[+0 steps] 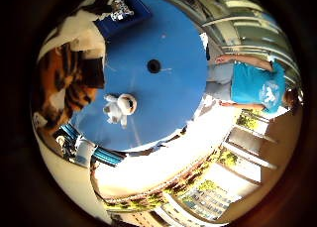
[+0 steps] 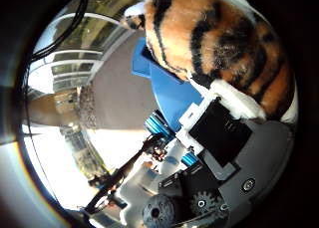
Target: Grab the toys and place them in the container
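A plush tiger toy [image 2: 214,39], orange with black stripes, fills much of the right thumb side palm view and lies close against my palm. My right hand [image 2: 224,123] shows white and black fingers curled against the toy's underside. In the right little finger side palm view the tiger [image 1: 67,80] sits at the edge, over the rim of a round blue table [image 1: 168,58]. A small white plush toy sits on the blue top.
The blue table has a small dark hole [image 1: 154,65] at its middle and a white object [image 1: 121,7] at its far rim. Pale paved ground [image 1: 213,133] and buildings lie beyond the table. The table's blue edge [image 2: 159,84] also shows under the tiger.
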